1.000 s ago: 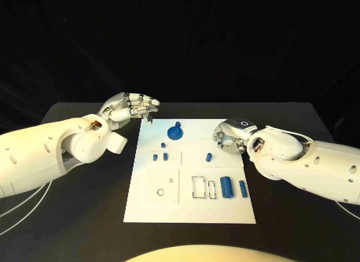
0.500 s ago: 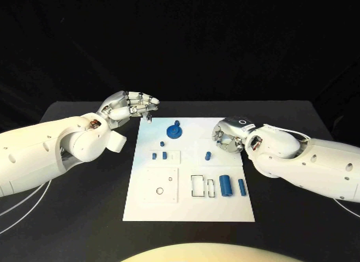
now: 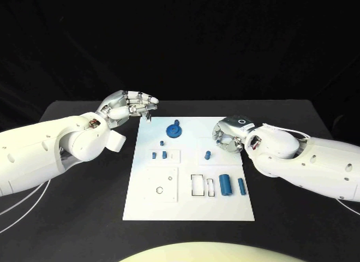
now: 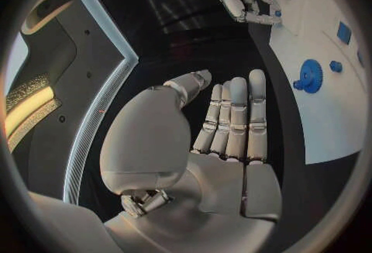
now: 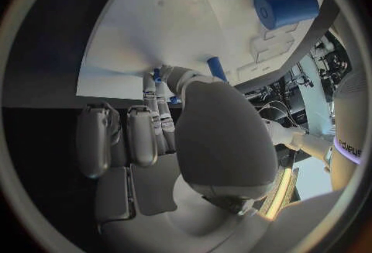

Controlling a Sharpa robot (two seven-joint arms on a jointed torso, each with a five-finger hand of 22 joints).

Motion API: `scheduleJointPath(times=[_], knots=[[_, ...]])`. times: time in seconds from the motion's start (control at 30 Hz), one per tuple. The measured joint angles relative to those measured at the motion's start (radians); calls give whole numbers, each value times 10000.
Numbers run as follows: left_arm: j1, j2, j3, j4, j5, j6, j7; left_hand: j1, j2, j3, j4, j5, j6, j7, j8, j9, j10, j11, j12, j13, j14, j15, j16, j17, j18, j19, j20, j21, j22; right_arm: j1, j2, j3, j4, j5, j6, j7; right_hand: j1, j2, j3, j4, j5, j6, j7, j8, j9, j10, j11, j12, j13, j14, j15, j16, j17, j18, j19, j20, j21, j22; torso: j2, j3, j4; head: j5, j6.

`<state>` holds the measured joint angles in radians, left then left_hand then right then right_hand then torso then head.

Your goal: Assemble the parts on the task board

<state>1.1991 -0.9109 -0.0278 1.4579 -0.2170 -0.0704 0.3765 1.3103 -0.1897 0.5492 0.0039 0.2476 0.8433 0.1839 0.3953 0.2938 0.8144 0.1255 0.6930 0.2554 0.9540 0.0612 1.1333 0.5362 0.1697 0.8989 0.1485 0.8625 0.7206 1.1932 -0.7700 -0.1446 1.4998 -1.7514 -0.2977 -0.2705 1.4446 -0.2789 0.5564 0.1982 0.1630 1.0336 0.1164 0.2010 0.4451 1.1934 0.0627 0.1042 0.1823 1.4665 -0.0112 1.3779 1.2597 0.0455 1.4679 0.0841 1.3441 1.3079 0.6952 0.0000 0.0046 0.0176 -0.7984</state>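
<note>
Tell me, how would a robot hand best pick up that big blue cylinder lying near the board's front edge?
Probably from above, pinching the big blue cylinder across its round sides at mid-length. It lies flat on the white task board, with open gaps alongside for fingertips.

My arms are glossy white shells dotted with small round holes, ending in silver jointed hands, the left hand [image 3: 131,105] and the right hand [image 3: 228,138].

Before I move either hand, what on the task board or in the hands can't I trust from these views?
- Right hand, head view: the fingertips show, but small; whether they pinch something is unclear, even in the right wrist view.
- Small blue parts on the task board, head view: too small to tell seated from loose.
- Thin blue cylinder, right wrist view: partly cut off by the picture's top edge.
</note>
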Motion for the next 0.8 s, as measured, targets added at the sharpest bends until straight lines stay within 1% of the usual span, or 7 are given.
scheduleJointPath(times=[0.13,0.33,0.47,0.53,0.6,0.7,0.8], knots=[[0,-11,0,0,-2,2,-5,0,0,0,0,0,-16,16,0,0,-33,33,-45,-8,0,0,0,0,0,0,0,0,0,-2,-2,0,9,-59,15,-25,-28,29,69,-69,57,97,-97,0,31,74,-74,-1,-28,0,0,0,-62,0,0,0,85,-1,0,-2,1,-2,-4],[0,-19,0,-4,-8,5,-18,0,0,0,0,0,-16,16,0,9,-33,33,-46,-20,0,0,0,0,0,0,0,0,0,-2,-13,5,21,-102,48,-41,-38,38,208,-211,99,195,-115,47,63,159,-134,-41,-49,0,0,0,-45,1,0,0,96,-2,0,-5,5,-2,-24],[0,-30,0,-7,-11,6,-30,0,0,0,0,0,-16,16,0,9,-32,33,-46,-20,1,0,0,0,0,0,0,0,0,-3,-18,9,30,-129,71,-48,-35,41,349,-467,209,286,-102,78,99,315,-153,-119,-74,0,0,0,2,1,-36,-36,204,-2,0,-7,5,-3,-32],[0,-35,0,-8,-13,7,-38,0,0,0,0,0,-16,16,0,9,-103,33,-45,-30,0,0,0,1,0,0,0,0,0,-5,-19,11,38,-154,79,-54,30,106,430,-572,230,317,-130,78,110,367,-152,-157,-85,-4,-3,0,40,1,-32,-40,240,-2,0,-7,5,-3,-32],[0,-37,-1,-8,-14,8,-44,0,0,0,0,0,-16,16,0,8,-104,34,-46,-30,0,0,0,1,0,0,0,0,1,-8,-18,11,47,-180,79,-62,124,200,536,-762,213,436,-110,125,145,433,-109,-176,-86,1,-71,77,113,1,1,-74,404,-3,0,-6,4,-8,-36],[0,-39,-1,-8,-16,9,-51,0,0,0,0,0,-16,16,0,9,-104,34,-46,-30,0,0,0,1,0,0,0,0,1,-18,-14,11,58,-211,60,-73,108,400,688,-967,-154,639,-123,236,194,543,1,-171,-86,1,-71,76,52,2,-35,-110,561,-3,0,-5,3,-10,-38],[0,-40,-1,-8,-18,9,-58,0,0,0,0,0,-16,16,0,8,-103,34,-46,-29,1,-1,0,1,-1,0,0,0,1,-34,-12,9,66,-233,4,-87,48,510,727,-1008,-295,704,-96,279,248,593,51,-168,-86,1,-71,76,-2,2,-34,-110,624,-3,0,-3,2,-11,-35]])
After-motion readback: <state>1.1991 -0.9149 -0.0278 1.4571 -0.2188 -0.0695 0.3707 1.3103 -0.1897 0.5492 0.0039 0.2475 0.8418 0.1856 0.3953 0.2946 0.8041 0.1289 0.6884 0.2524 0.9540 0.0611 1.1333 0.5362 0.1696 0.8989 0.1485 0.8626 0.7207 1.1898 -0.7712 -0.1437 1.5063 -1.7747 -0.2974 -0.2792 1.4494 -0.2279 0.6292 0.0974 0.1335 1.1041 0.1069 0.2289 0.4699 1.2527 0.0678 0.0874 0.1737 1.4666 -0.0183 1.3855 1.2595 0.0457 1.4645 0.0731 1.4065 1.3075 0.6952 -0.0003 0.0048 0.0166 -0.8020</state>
